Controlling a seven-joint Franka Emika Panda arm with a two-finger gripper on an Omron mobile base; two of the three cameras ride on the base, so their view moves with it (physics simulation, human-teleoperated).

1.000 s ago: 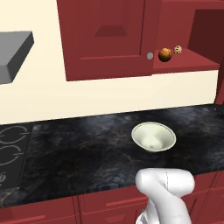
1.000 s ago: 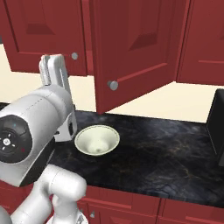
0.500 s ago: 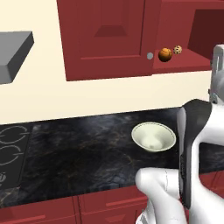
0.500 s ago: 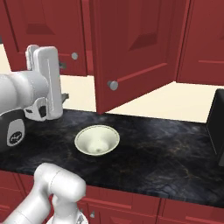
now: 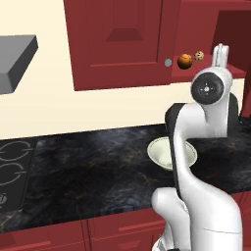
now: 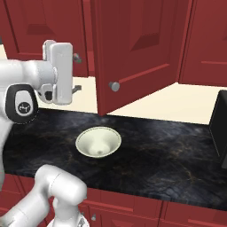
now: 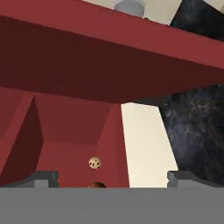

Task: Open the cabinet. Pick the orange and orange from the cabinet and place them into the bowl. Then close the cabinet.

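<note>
Fingers (image 7: pixel 111 177) spread wide, empty, aimed into the open cabinet (image 5: pixel 117 44).
One orange (image 5: pixel 184 61) sits on the cabinet shelf beside a speckled ball (image 5: pixel 199 56); I can't find the second. The bowl (image 6: pixel 98 142) waits on the counter (image 6: pixel 168 150) below the cabinet, handy for dropping.

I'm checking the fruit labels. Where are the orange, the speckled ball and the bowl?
orange (image 5: pixel 184 61): left base view, middle of the fruit, inside the open cabinet.
speckled ball (image 5: pixel 199 56): left base view, middle of the ball, beside the orange.
bowl (image 6: pixel 86 138): right base view, left rim.
</note>
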